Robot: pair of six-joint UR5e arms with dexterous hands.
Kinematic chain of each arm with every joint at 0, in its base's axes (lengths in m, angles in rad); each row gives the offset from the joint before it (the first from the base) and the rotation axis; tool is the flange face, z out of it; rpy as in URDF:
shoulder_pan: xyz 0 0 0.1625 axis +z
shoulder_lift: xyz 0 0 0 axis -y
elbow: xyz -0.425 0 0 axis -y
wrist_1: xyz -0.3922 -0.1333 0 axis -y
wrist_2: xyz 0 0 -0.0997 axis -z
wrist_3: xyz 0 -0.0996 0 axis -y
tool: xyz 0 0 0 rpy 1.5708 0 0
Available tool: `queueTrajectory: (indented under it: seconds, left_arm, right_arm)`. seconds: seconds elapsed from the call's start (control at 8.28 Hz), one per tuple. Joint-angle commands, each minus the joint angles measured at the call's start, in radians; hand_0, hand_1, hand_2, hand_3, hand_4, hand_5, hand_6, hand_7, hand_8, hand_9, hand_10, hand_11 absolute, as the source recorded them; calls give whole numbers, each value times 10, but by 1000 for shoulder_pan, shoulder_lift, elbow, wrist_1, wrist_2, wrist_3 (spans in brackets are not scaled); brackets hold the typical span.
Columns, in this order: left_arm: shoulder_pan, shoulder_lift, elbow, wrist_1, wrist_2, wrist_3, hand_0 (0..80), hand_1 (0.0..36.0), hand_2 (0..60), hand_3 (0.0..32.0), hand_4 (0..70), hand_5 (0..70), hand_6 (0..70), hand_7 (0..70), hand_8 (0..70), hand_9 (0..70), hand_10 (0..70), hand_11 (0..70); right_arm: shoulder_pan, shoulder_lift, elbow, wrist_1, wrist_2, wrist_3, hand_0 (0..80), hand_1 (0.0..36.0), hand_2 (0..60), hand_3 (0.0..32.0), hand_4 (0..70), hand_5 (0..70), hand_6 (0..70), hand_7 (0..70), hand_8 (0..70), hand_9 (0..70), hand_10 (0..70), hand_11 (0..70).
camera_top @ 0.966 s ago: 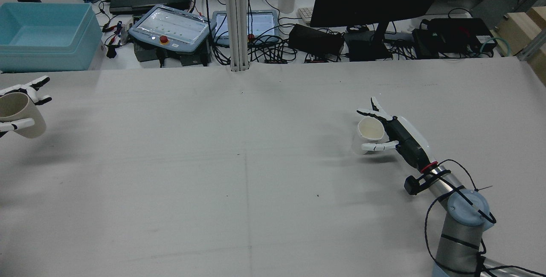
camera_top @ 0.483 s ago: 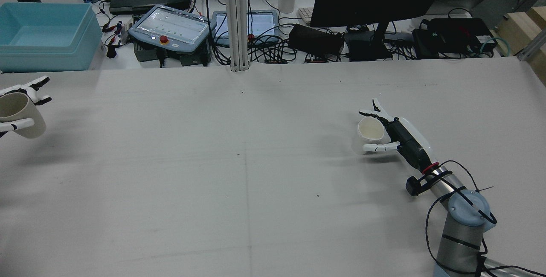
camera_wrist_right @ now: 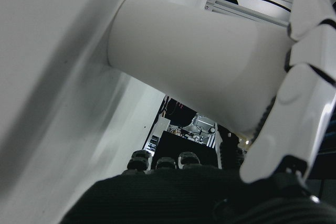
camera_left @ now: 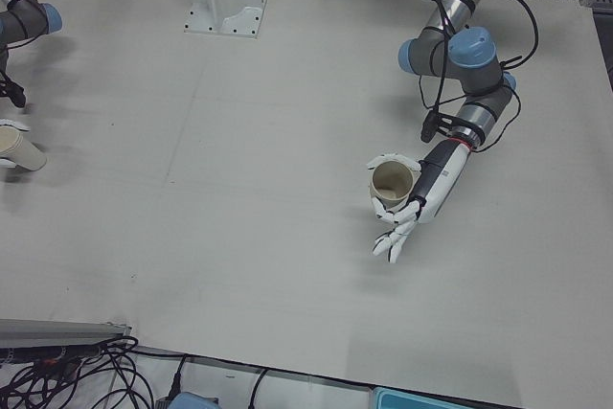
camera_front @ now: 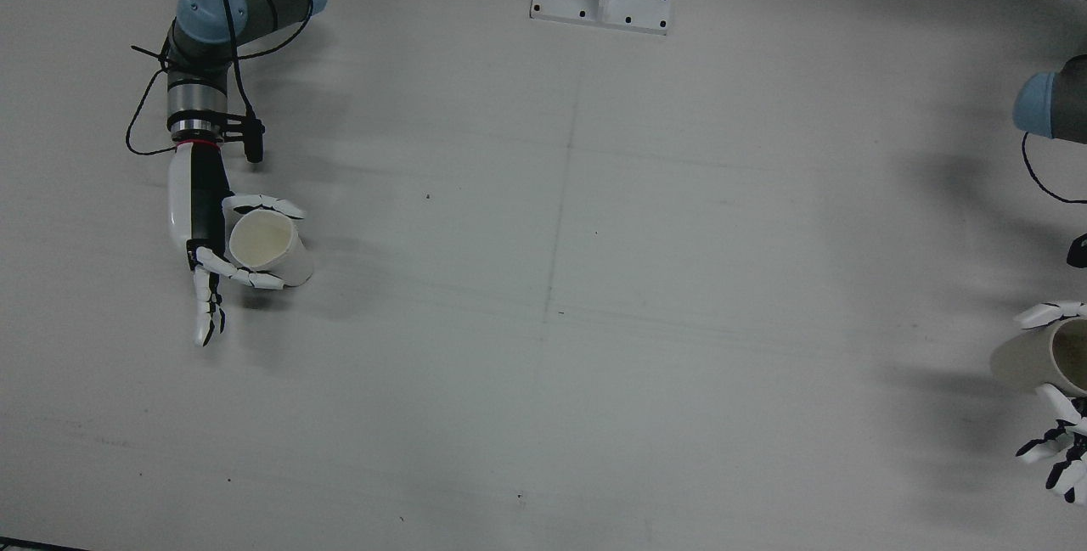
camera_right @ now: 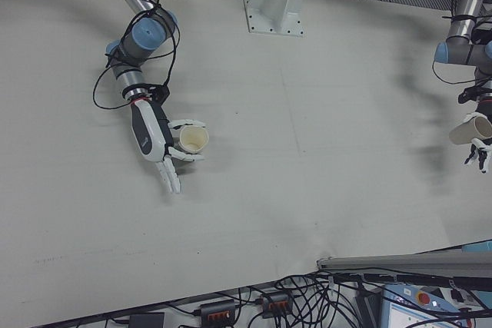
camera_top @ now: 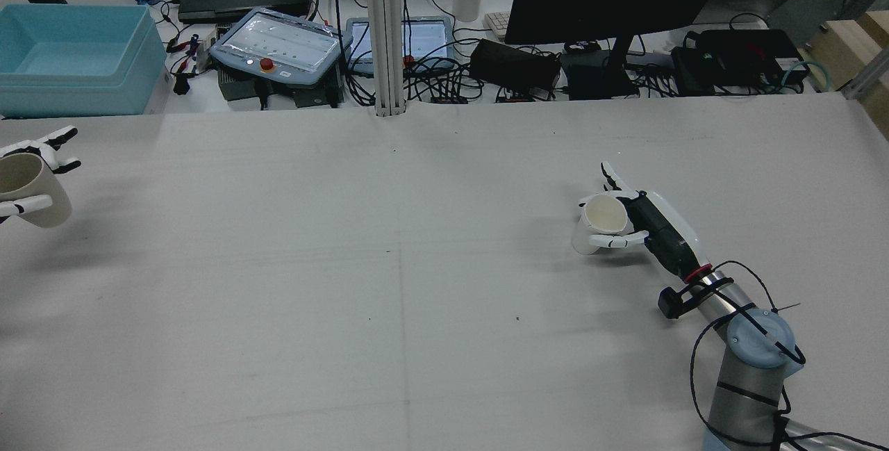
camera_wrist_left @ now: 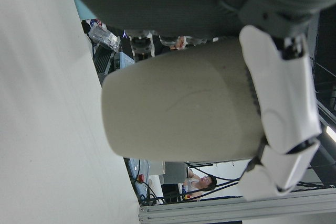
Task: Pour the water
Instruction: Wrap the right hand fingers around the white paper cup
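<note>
From the rear view, we see the right hand (camera_top: pixel 628 218) has tightened on its white paper cup (camera_top: pixel 599 224) and tipped it, base touching the grey table (camera_top: pixel 389 263); we judge no lift is starting yet. The left hand (camera_top: pixel 31 173) grips a beige paper cup (camera_top: pixel 24 187) aloft, well apart. The front view shows the white cup's empty interior. The right hand view shows its base edge meeting the table.

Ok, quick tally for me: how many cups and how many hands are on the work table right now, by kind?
Cups: 2, a beige cup in the left hand and a white cup in the right hand.
Hands: 2.
Total: 4.
</note>
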Motion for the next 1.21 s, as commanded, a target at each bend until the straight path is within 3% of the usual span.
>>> queueTrajectory:
  seconds: [0.0, 0.12, 0.24, 0.36, 0.48, 0.6, 0.97, 1.09]
  left_arm:
    - [0, 2, 0, -2, 0, 1, 410, 360, 600, 0, 293, 658, 92, 78, 8, 1, 98, 163]
    - [0, 2, 0, -2, 0, 1, 409, 360, 600, 0, 292, 659, 92, 77, 8, 1, 98, 163]
    - [0, 2, 0, -2, 0, 1, 407, 360, 600, 0, 291, 658, 92, 77, 8, 1, 99, 164]
    - [0, 2, 0, -2, 0, 0, 409, 360, 600, 0, 291, 657, 92, 77, 8, 1, 98, 163]
    - [0, 2, 0, -2, 0, 0, 409, 360, 600, 0, 290, 656, 91, 77, 8, 1, 98, 163]
    - [0, 6, 0, -2, 0, 0, 409, 360, 600, 0, 290, 655, 91, 77, 8, 1, 98, 163]
    - [0, 11, -20, -8, 3, 1, 414, 360, 600, 0, 292, 658, 91, 77, 8, 1, 98, 163]
    - [-2, 12, -34, -7, 4, 3, 418, 360, 600, 0, 296, 665, 95, 82, 9, 2, 98, 163]
  right_arm:
    - [-2, 2, 0, 0, 0, -1, 490, 148, 164, 0, 488, 155, 37, 23, 0, 0, 34, 55]
    - [-2, 3, 0, 0, 0, 1, 489, 146, 163, 0, 484, 156, 39, 30, 0, 0, 35, 56]
    - [-2, 3, 0, 1, 0, 1, 493, 152, 179, 0, 525, 161, 41, 33, 0, 0, 36, 58]
    - [-1, 3, 1, 1, 0, 4, 497, 161, 216, 0, 569, 233, 41, 34, 0, 0, 38, 60]
    - [-1, 3, 1, 1, 0, 5, 504, 171, 256, 0, 678, 283, 43, 33, 0, 0, 41, 64]
    - [-1, 3, 3, 1, 0, 5, 512, 181, 271, 0, 700, 287, 41, 26, 0, 0, 42, 65]
    - [45, -2, 67, 1, -8, 18, 529, 200, 281, 0, 700, 277, 37, 19, 0, 0, 41, 67]
    - [97, -10, 104, -6, -15, 18, 533, 205, 271, 0, 672, 283, 36, 20, 0, 0, 35, 58]
